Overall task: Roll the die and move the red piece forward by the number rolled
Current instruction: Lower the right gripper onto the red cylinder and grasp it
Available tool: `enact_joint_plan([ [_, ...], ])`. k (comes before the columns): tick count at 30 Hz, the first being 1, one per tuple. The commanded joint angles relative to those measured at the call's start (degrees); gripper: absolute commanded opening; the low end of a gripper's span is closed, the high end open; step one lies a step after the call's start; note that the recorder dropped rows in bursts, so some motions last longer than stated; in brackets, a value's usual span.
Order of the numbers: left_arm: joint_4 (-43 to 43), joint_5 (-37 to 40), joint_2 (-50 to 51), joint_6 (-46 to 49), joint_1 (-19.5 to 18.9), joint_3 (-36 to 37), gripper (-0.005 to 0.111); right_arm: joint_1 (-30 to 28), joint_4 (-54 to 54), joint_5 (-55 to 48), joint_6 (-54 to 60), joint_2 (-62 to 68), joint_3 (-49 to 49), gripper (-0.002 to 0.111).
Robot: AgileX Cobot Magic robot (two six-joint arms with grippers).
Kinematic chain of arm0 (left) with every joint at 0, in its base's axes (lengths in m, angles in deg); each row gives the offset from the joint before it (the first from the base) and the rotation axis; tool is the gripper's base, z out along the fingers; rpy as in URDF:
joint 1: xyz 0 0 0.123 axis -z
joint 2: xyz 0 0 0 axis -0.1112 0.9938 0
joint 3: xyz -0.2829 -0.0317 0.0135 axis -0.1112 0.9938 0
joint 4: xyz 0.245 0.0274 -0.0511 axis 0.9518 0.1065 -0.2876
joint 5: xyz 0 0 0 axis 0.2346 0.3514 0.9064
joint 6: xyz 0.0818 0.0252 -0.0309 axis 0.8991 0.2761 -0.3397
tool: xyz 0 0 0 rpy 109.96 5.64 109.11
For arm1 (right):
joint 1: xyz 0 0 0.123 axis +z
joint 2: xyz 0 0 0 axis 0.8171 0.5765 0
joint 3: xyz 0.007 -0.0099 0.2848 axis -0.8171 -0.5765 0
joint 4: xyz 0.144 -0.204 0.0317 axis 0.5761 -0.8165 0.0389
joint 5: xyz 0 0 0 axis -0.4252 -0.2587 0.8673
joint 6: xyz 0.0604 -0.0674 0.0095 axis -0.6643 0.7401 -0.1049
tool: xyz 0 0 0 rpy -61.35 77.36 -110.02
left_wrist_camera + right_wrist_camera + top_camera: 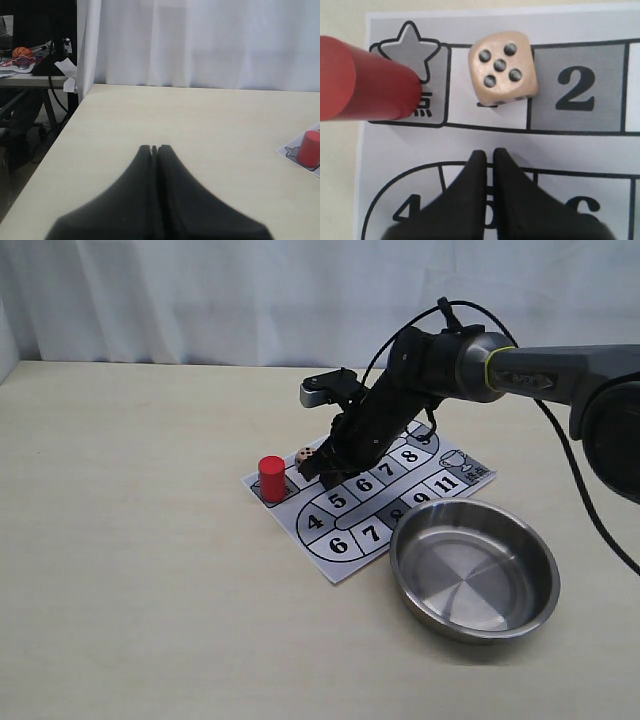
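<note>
Exterior view, centre of frame: numbered paper board (340, 545) flat on the pale worktop (130, 570). On the board's left corner, on the star square, stands the red piece (271, 478), upright. Just right of it lies the die (303, 454) on the 1 square before 2 — five pips up in the right wrist view. Lowered just beside the die and clear of it, the right pincer (312, 470) has its fingers drawn nearly together, gripping nothing. Over bare worktop, apart from the board, the left pincer (154, 148) is closed and empty. Lower right — steel bowl (473, 570), rim overlapping the board's edge.
</note>
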Motion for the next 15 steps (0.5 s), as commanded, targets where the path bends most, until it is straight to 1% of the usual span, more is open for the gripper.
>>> enact_joint_plan([
  [1, -0.31, -0.74, -0.02, -0.24, 0.0, 0.11, 0.0, 0.04, 0.01, 0.46, 0.43, -0.33, 0.2, 0.004],
  [7, -0.31, -0.74, -0.02, -0.24, 0.0, 0.11, 0.0, 0.04, 0.03, 0.3, 0.43, -0.45, 0.2, 0.004],
  [13, -0.31, -0.74, -0.02, -0.24, 0.0, 0.11, 0.0, 0.04, 0.14, -0.77, 0.43, -3.47, 0.2, 0.004],
  [15, -0.31, -0.74, -0.02, -0.24, 0.0, 0.11, 0.0, 0.04, 0.25, -1.51, 0.43, -4.86, 0.2, 0.01],
])
